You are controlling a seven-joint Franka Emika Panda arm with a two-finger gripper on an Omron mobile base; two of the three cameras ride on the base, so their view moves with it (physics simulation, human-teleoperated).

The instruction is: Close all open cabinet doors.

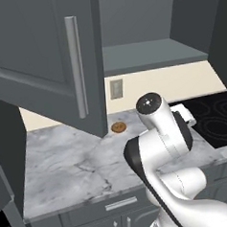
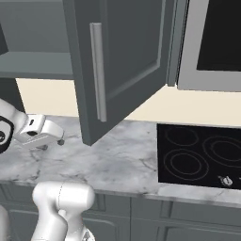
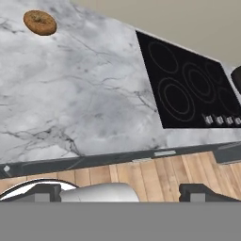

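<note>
The wall cabinet's two doors are standing open over the marble surface, so the task is looking barely begun. The left cabinet door is swinging out above the surface's left part; the right cabinet door is hanging out just left of the cooktop. The gripper is hovering well above the surface near the counter's front edge, jaws spread wide, holding nothing. A brown doughnut is lying near the wall. Room beneath both door edges is appearing free.
</note>
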